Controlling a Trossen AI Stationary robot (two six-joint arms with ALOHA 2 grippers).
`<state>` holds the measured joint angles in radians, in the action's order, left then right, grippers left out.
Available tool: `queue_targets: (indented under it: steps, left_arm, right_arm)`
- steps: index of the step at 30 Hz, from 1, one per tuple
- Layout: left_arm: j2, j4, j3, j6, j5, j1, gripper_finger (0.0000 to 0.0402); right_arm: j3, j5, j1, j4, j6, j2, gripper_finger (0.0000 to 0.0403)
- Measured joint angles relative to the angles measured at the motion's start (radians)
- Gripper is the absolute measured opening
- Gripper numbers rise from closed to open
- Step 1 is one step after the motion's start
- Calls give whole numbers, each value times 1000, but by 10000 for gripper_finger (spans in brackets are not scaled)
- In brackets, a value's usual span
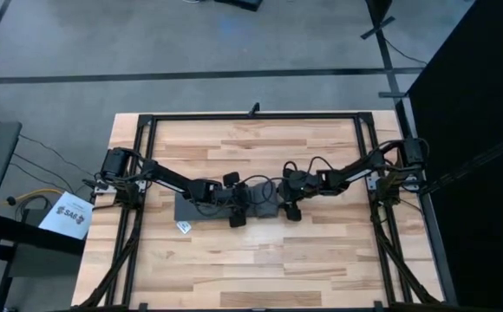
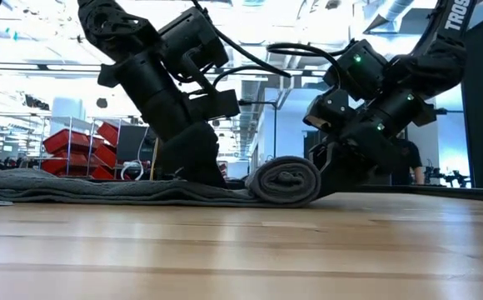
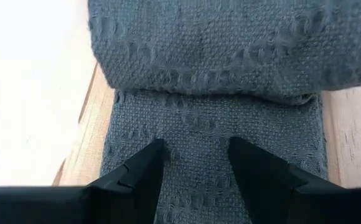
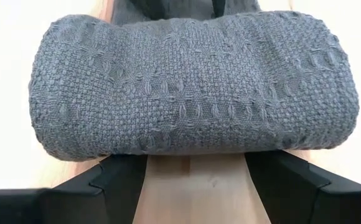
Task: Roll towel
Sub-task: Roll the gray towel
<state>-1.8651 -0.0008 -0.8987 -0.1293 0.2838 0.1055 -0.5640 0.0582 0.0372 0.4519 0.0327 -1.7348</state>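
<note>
The dark grey towel [image 1: 201, 208] lies on the wooden table [image 1: 260, 260]. Its right part is wound into a roll [image 2: 285, 181] and its left part lies flat [image 2: 100, 188]. A white label [image 1: 183, 227] sticks out at the near left corner. My left gripper [image 3: 196, 149] is open over the flat part, just left of the roll [image 3: 230, 43]. My right gripper [image 4: 196, 163] is open at the roll's right side [image 4: 193, 93]. My left gripper sets both open fingertips [image 3: 150, 152] on the flat strip of the towel [image 3: 196, 124], slanting down from the left. That strip lies spread on the table. My right gripper meets the roll's lower right side [image 4: 193, 146] with both spread fingers [image 4: 121, 171], coming low from the right. The fingertips are hidden under the roll's bulge. The roll rests on the table.
Black frame rails [image 1: 251, 115] run along the table's far, left and right sides. Bare wood [image 1: 260, 269] stretches toward the near edge. A white paper sign [image 1: 65, 215] lies off the table's left side. Shelves and red bins [image 2: 75, 150] stand in the room behind.
</note>
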Motion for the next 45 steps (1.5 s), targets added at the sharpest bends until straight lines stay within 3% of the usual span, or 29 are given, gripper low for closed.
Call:
queue_targets:
  steps: [32, 45]
  left_arm:
    - [-2, -22, 0, -7, -5, 2, 173]
    - [-1, -197, -104, 5, -14, 3, 173]
  right_arm:
    - [-82, -6, 0, -24, 47, 2, 258]
    - [-82, -6, 0, -179, 54, 2, 258]
